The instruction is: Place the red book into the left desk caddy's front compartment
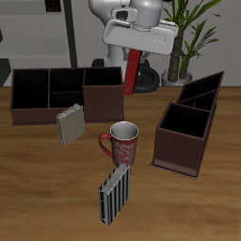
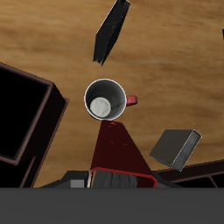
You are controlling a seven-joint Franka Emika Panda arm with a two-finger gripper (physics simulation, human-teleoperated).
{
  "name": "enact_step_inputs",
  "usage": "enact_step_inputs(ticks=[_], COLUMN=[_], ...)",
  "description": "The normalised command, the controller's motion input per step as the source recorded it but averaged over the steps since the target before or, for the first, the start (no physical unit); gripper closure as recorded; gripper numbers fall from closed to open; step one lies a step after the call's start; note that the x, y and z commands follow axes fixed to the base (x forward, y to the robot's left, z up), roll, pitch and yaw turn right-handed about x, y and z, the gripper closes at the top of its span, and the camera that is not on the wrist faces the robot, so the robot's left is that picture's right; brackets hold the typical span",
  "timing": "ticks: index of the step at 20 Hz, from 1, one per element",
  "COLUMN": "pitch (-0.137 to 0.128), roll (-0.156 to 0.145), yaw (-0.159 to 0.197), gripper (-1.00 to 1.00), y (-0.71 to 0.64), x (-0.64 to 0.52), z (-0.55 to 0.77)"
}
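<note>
The gripper (image 1: 141, 49) is clamped on the red book (image 1: 135, 71), apparently hanging above the table (image 1: 56, 188).

No readable text, label or number shows on anything.

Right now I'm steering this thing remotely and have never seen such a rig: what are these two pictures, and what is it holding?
These are simulator renders. The exterior view looks at the table from the front: a white robot arm hangs its gripper above it, shut on the red book. The other picture comes from a camera on the gripper, looking down past the book. On the table stand a mug, a grey book, a striped book, the slant-walled left desk caddy and a low wide caddy.
</note>
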Motion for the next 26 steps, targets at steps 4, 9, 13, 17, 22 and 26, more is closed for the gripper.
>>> enact_step_inputs(ticks=[4,9,13,17,22,26], pitch=[0.0,-0.045,-0.034,-0.002,-0.003,0.009], roll=[0.0,-0.037,0.014,0.078,0.026,-0.017], yaw=[0.0,0.048,0.028,0.036,-0.02,-0.028], gripper=[1.0,1.0,1.0,1.0,1.0,1.0], y=[0.0,0.59,0.41,0.28,0.23,0.15], x=[0.0,-0.52,-0.31,-0.26,-0.23,-0.14], z=[0.0,-0.29,-0.17,-0.15,-0.07,-0.05])
